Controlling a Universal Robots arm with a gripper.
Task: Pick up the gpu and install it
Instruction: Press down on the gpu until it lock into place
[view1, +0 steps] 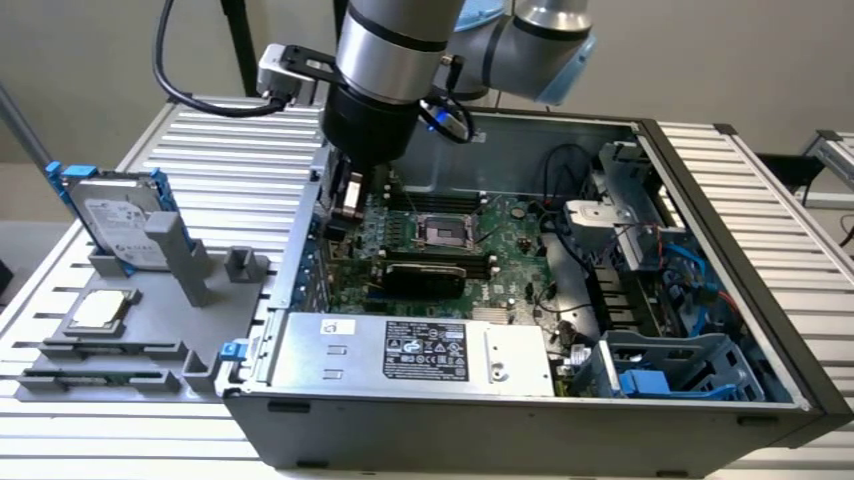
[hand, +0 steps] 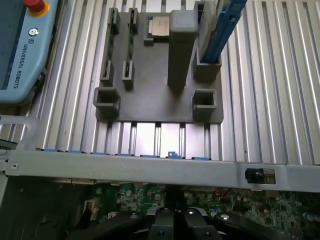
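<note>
A ribbed aluminium table (view1: 747, 190) is spanning the scene, its slats catching pale, even light. Behind its far edge a plain whitish wall (view1: 80, 50) is standing. Beyond the table's corner at the exterior view's left, a light floor (view1: 20, 240) is showing.

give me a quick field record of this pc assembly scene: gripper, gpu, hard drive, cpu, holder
gripper: shut, down inside the open computer case over the motherboard
gpu: black-cooler card lying across the motherboard, apart from the gripper
hard drive: upright with blue rails in the grey holder
cpu: flat in the holder's pocket
holder: grey fixture on the slatted table, beside the case
</note>
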